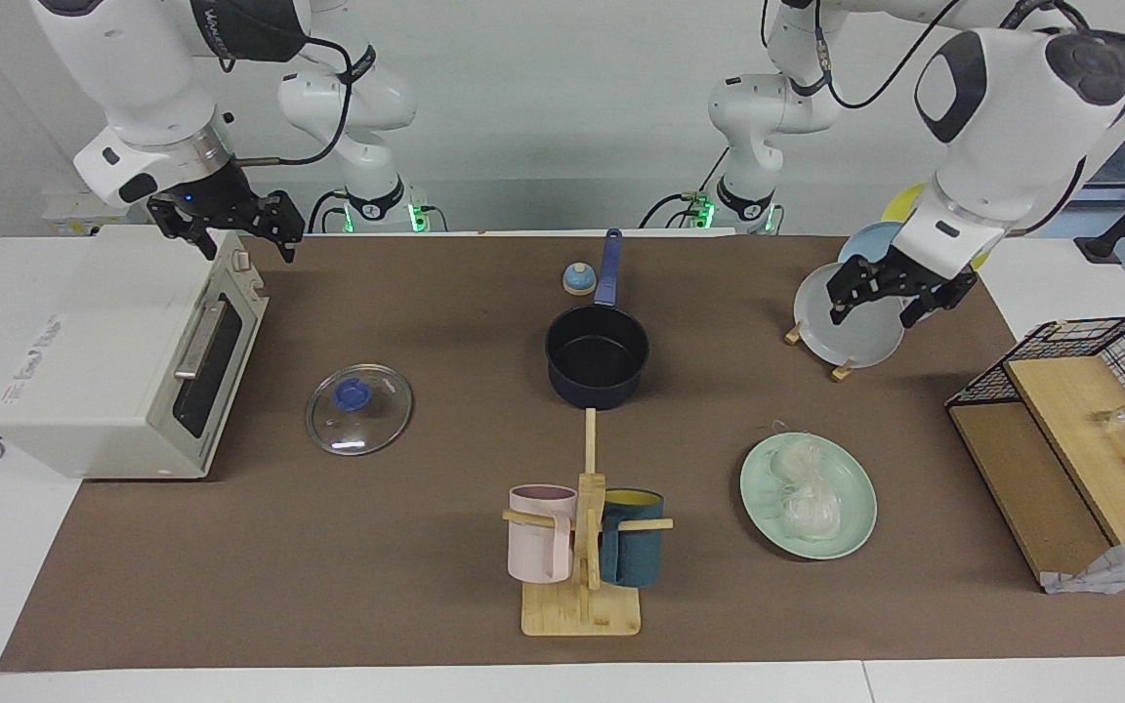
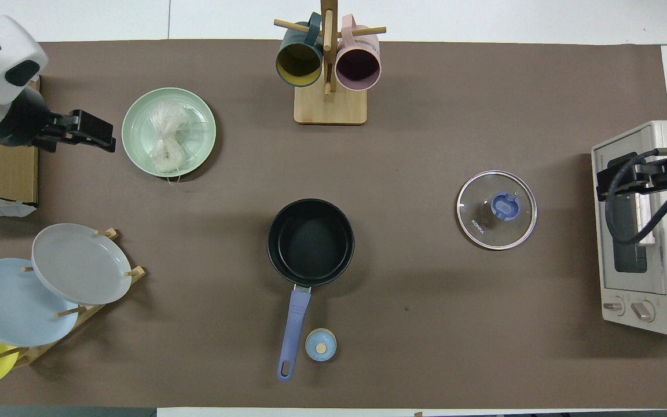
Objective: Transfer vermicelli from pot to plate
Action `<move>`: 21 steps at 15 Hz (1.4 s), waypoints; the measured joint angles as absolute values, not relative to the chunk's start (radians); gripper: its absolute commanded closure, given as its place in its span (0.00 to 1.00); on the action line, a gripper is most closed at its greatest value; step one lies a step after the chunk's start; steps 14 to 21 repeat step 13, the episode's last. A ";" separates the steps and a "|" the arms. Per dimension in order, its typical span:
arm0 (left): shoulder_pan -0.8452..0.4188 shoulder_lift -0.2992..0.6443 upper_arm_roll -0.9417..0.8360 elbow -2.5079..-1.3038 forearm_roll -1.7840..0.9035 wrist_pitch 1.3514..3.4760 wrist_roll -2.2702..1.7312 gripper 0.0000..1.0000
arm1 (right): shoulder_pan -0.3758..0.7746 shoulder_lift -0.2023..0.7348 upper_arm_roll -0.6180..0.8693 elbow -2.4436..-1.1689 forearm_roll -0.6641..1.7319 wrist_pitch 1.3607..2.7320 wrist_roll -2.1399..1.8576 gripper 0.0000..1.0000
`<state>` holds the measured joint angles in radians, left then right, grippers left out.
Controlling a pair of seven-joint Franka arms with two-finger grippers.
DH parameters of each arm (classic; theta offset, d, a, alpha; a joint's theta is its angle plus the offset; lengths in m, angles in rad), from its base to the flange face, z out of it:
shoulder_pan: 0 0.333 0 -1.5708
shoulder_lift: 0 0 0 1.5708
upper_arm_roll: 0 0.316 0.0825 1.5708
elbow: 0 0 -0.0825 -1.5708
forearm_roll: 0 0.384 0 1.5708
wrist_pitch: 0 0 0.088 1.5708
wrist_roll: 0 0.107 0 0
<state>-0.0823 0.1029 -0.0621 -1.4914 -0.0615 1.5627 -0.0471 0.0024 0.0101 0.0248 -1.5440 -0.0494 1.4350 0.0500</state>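
Observation:
The vermicelli [image 1: 806, 491] lies as a whitish clump on the mint-green plate [image 1: 854, 527]; it also shows in the overhead view [image 2: 167, 141] on the plate [image 2: 141, 113]. The navy pot [image 1: 598, 357] stands mid-table, black inside bare, blue handle toward the robots [image 2: 310, 241]. My left gripper [image 1: 890, 305] is open and empty, raised high over the mat beside the plate, toward the left arm's end [image 2: 99, 134]. My right gripper [image 1: 230, 232] is open and waits above the toaster oven's top edge [image 2: 616, 180].
A glass lid [image 1: 359, 408] lies toward the right arm's end. A toaster oven [image 1: 123, 351] stands there. A mug rack [image 1: 584, 547] holds a pink and a teal mug. A plate rack [image 2: 50, 284] holds grey, blue and yellow plates. A small blue knob [image 1: 579, 279] sits by the pot handle.

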 measured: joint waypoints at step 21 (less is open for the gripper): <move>-0.082 -0.050 -0.052 -1.642 -0.060 1.512 -0.079 0.00 | 0.002 0.010 0.025 -1.544 -0.049 1.435 0.050 0.00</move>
